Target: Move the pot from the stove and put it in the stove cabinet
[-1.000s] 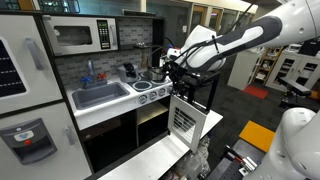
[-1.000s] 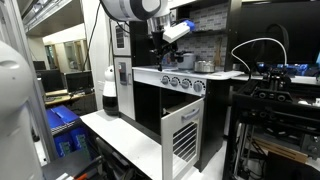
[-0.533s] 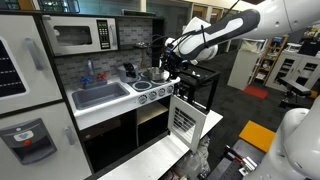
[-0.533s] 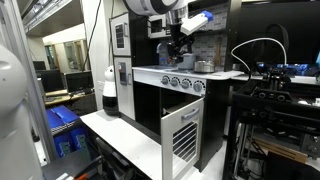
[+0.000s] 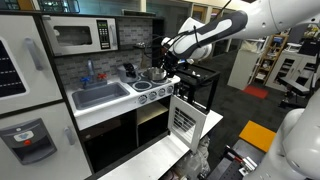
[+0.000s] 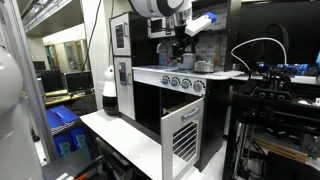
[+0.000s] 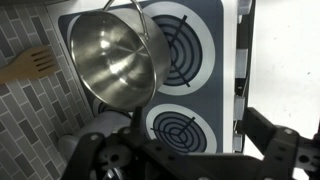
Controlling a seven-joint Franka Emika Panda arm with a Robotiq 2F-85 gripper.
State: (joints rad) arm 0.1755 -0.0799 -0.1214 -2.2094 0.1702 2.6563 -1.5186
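Note:
The pot (image 7: 113, 62) is shiny, silver and empty, and fills the upper left of the wrist view on a back burner of the white stove (image 7: 212, 88). In an exterior view the pot (image 5: 157, 74) sits on the stove (image 5: 150, 89) with my gripper (image 5: 167, 56) just above it. My gripper (image 7: 175, 138) is open, nothing between its dark fingers (image 7: 272, 132), which hang over the front burner. The stove cabinet (image 5: 152, 124) is dark inside, and its slatted white door (image 5: 183, 117) hangs open. From the other side the gripper (image 6: 181, 46) hovers above the cooktop (image 6: 186, 72).
A grey sink (image 5: 100, 95) with a silver faucet (image 5: 128, 71) lies beside the stove, under a microwave (image 5: 80, 37). A wooden spatula (image 7: 30, 66) leans on the tiled backsplash. The open cabinet door (image 6: 183, 140) juts out in front of the knobs (image 6: 181, 84).
The arm has risen slightly and shifted a little, keeping the gripper over the cooktop. The jaws stayed open and the pot has not moved.

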